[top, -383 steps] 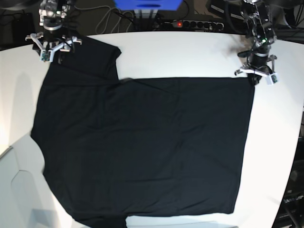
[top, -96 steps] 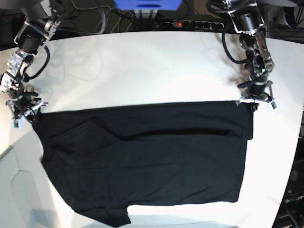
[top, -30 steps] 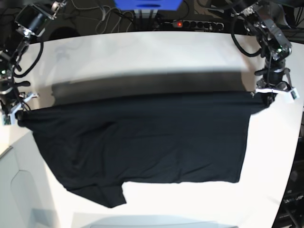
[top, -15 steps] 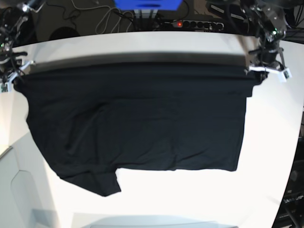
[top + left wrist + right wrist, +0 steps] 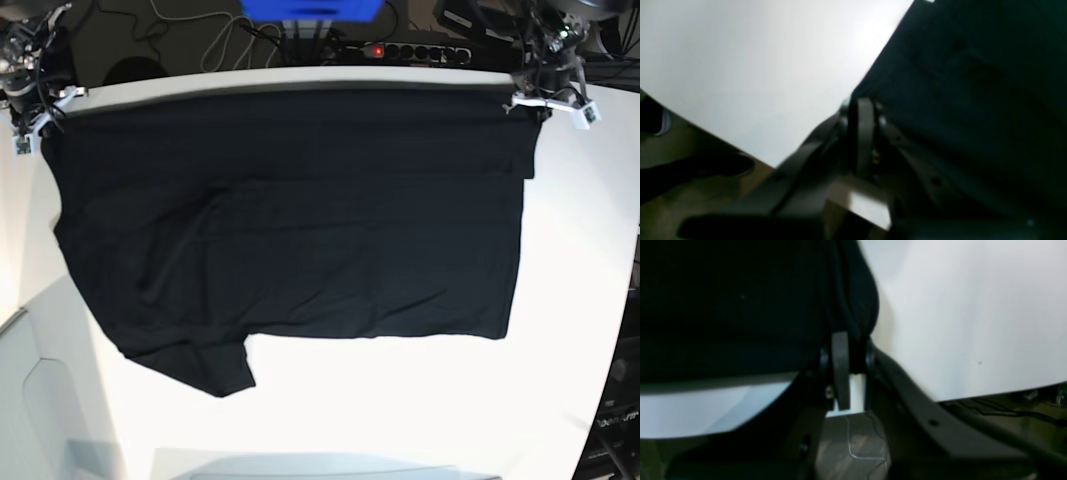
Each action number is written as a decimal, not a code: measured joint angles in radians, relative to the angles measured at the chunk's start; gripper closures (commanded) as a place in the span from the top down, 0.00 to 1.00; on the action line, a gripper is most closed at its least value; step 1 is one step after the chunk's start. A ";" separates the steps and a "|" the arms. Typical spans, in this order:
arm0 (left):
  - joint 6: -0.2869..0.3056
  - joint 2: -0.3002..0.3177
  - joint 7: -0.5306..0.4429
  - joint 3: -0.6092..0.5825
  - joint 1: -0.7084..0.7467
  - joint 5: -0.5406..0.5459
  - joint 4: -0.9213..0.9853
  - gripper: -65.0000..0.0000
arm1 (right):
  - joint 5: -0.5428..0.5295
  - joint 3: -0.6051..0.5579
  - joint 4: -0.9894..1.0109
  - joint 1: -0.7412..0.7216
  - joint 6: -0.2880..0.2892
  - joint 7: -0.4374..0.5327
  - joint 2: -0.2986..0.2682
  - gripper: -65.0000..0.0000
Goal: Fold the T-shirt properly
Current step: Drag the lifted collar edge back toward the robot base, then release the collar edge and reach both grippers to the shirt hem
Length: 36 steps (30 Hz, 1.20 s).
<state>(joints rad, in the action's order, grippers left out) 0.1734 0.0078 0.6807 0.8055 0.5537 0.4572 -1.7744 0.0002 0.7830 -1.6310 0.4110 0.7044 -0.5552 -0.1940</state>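
Note:
The black T-shirt (image 5: 290,220) hangs stretched between both arms over the white table (image 5: 580,300), its top edge near the table's far edge and a sleeve (image 5: 205,365) trailing at lower left. My left gripper (image 5: 535,104) is shut on the shirt's top right corner in the base view. In the left wrist view its fingers (image 5: 864,133) pinch the dark cloth (image 5: 973,83). My right gripper (image 5: 40,118) is shut on the top left corner. The right wrist view has its fingers (image 5: 840,370) clamped on bunched cloth (image 5: 740,300).
A power strip (image 5: 420,50) with a red light, cables and a blue box (image 5: 310,10) lie behind the table's far edge. Bare table (image 5: 400,410) shows in front of the shirt and at right. The table's edge (image 5: 723,140) and floor show in both wrist views.
Both grippers have carried the shirt's top edge toward the table's far side. The hanging cloth followed, and its lower hem and sleeve shifted slightly.

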 measured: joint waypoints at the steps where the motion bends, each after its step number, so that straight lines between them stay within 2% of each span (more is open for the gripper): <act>1: 0.000 0.000 0.000 0.000 0.000 0.001 0.000 0.00 | 0.000 0.000 0.000 0.007 -0.001 0.005 0.000 0.00; 13: 0.000 0.009 0.011 0.003 0.019 -0.003 0.001 0.01 | 0.000 -0.003 0.000 0.031 0.000 -0.002 0.008 0.00; 15: 0.000 0.009 0.011 0.003 0.019 -0.003 0.001 0.02 | 0.000 -0.003 0.000 0.031 0.000 -0.002 0.008 0.04; 18: 0.000 0.009 0.011 0.003 0.019 -0.003 0.000 0.14 | 0.001 -0.003 0.000 0.031 0.000 -0.002 0.008 0.18; 22: -0.002 0.012 0.011 0.005 0.023 -0.005 -0.038 0.44 | 0.009 0.004 -0.009 0.031 0.001 -0.004 0.006 0.38; 26: -0.006 0.005 0.004 0.070 0.014 -0.004 -0.131 0.63 | 0.012 0.009 -0.089 0.026 0.000 -0.010 0.007 0.45; 28: -0.005 -0.001 -0.003 0.082 0.008 -0.007 -0.163 0.68 | 0.008 0.043 -0.131 0.006 -0.002 0.001 0.035 0.46; 31: -0.005 -0.002 0.019 0.101 -0.041 -0.005 -0.167 0.69 | 0.016 0.096 -0.169 -0.060 -0.002 -0.022 0.079 0.46; 33: -0.006 0.003 0.011 0.120 -0.097 -0.011 -0.166 0.69 | 0.019 0.100 -0.172 -0.110 -0.001 -0.019 0.077 0.46; 36: -0.008 0.006 0.012 0.142 -0.200 -0.018 -0.165 0.69 | 0.015 0.039 -0.169 -0.193 0.000 -0.021 0.073 0.46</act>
<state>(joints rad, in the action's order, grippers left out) 0.1650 0.0135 0.6926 0.9470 0.3534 0.4397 -1.9396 0.0151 0.8215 -1.8004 0.2184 0.7044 -0.5762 -0.1211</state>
